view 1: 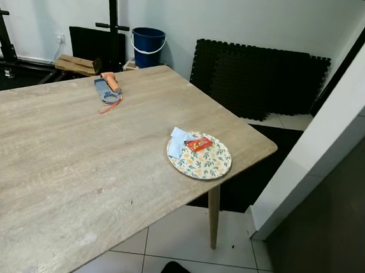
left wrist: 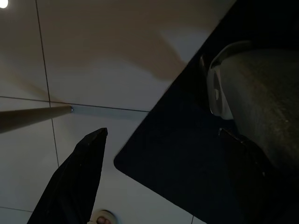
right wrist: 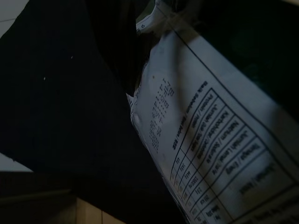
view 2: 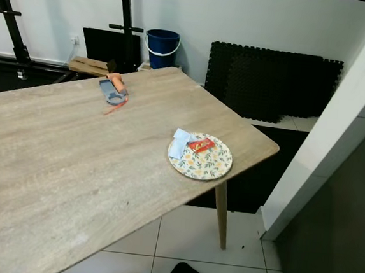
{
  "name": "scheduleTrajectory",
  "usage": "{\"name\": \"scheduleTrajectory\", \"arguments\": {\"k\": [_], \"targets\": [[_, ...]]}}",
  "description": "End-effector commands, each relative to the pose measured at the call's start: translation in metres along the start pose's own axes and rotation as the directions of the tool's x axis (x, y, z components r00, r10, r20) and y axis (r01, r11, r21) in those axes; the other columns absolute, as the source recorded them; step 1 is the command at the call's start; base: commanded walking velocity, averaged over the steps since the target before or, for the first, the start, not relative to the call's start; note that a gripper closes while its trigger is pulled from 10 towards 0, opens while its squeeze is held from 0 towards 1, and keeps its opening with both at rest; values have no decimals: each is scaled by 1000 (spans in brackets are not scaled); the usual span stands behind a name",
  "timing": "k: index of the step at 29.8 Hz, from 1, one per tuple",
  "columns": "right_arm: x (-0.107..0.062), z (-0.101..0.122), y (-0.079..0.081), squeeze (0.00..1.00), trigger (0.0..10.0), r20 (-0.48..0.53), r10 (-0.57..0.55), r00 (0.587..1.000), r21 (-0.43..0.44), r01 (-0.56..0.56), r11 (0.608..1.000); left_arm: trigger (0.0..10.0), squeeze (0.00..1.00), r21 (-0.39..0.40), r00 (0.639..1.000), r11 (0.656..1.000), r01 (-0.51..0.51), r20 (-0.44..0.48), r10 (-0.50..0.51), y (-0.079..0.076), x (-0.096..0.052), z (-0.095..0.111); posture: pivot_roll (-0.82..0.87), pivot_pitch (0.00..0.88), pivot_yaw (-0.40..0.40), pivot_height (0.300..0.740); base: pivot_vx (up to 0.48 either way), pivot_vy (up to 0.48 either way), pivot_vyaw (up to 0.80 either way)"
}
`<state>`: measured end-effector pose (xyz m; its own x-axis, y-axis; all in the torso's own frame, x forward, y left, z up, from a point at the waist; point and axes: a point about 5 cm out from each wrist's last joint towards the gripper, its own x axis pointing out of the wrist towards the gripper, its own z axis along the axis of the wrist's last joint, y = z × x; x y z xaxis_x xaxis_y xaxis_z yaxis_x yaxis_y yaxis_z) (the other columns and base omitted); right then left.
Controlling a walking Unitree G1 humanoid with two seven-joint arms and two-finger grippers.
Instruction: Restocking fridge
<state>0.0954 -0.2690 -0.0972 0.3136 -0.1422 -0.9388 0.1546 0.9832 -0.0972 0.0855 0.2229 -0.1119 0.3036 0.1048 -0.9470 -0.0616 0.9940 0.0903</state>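
Observation:
In the right wrist view, a white packet with a printed nutrition table sits close to the camera, and my right gripper is shut on it, with one black finger along its edge. Below it is dark mat and a bit of tiled floor. My left gripper hangs open over the floor, both black fingers apart with nothing between them. A tall white-sided unit with a dark grey face stands at the right.
A wooden table fills the left and middle. On it are a floral plate with a red wrapper and a pale blue packet, plus a grey-and-orange tool. A blue bucket and black foam mats stand by the wall.

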Motion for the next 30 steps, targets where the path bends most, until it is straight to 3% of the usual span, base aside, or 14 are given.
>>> {"name": "scheduleTrajectory", "arguments": {"k": [1, 20, 30], "targets": [[0, -2, -2, 0, 10000, -6, -8, 1000, 7, 8, 1000, 10000, 0, 7, 999, 1000, 22, -25, -22, -7, 0, -6, -60, 15, -78, 740, -274, 0, 0], [0, -1, -2, 0, 10000, -14, -6, 1000, -12, 6, 1000, 10000, 0, 3, 999, 999, 33, -25, -33, -11, 0, -6, -62, 14, -84, 740, -292, 0, 0], [-1, -3, -3, 0, 10000, -30, -8, 1000, -9, 8, 1000, 10000, 0, 4, 999, 999, 34, -20, -34, -10, 0, -6, -63, 12, -87, 740, 0, 0, -800]]}}
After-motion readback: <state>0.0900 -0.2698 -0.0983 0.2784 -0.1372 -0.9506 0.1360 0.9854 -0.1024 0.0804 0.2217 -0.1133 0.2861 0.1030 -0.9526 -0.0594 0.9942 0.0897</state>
